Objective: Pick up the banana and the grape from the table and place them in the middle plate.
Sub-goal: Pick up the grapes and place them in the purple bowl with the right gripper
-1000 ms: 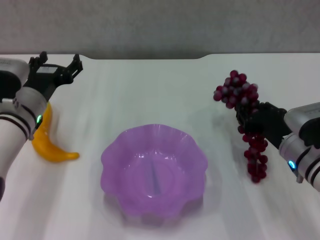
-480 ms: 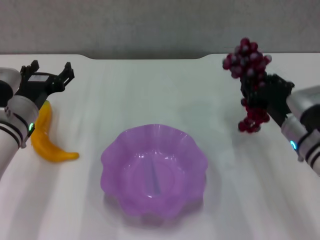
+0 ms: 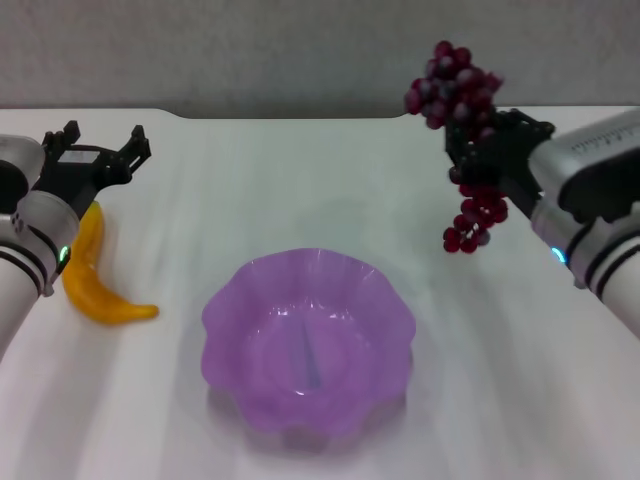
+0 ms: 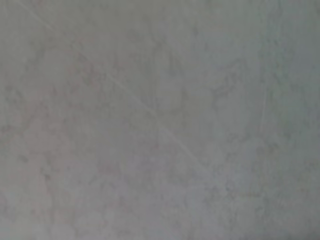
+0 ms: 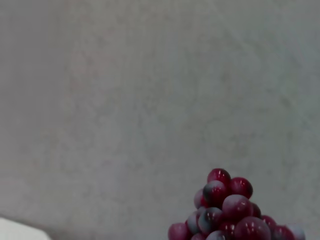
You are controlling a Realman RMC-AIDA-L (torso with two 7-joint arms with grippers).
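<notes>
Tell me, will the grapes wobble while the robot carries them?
Probably. The grape bunch hangs in the air from the right hand, its lower end dangling below, so it looks floppy and may swing. Single grapes could perhaps drop off.

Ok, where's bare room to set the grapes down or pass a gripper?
The middle plate holds nothing. Bare table runs between the plate and the far edge, and right of the plate under the grape held up by the right gripper. It is crowded at left, with the banana by the left gripper.
</notes>
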